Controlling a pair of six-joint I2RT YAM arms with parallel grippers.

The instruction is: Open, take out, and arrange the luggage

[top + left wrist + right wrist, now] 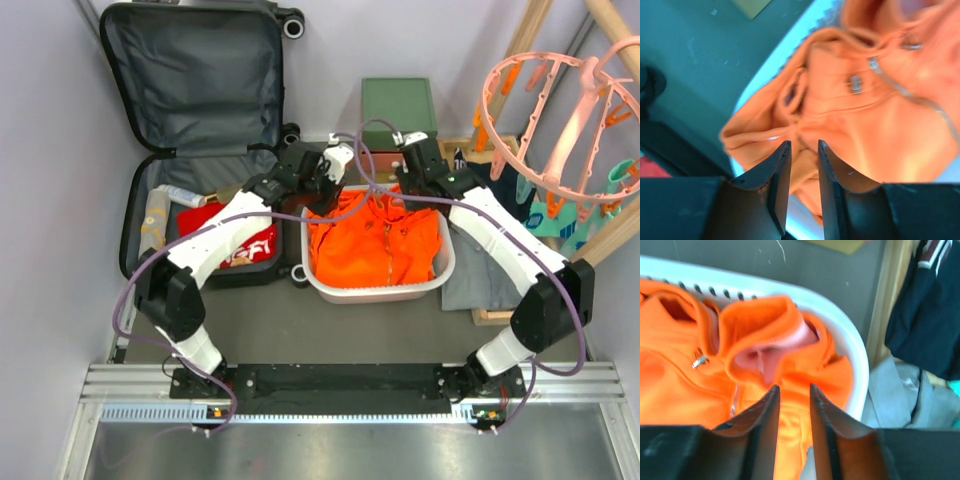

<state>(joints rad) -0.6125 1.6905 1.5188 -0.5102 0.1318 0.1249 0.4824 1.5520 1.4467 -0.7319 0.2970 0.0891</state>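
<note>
The luggage (pixel 190 70) lies open at the far left, its grey-lined lid flat against the back and its lower half holding a red garment (pixel 240 245) and a few bottles (pixel 155 220). An orange zip hoodie (pixel 375 245) fills the white laundry basket (pixel 380 292) in the middle. My left gripper (pixel 325 170) hovers over the basket's far left corner, and the left wrist view has its jaws (pixel 804 145) open above the hoodie (pixel 875 130). My right gripper (pixel 410 160) hangs over the far right corner. Its jaws (pixel 794 387) are open too, just above the hoodie's collar (pixel 765 325), gripping nothing.
A green drawer box (pixel 398 105) stands behind the basket. A pink peg hanger (pixel 560 110) on a wooden rack (pixel 520 50) fills the right side. Grey cloth (pixel 480 275) lies right of the basket, with dark clothing (pixel 925 315) beyond it. Walls close in left and right.
</note>
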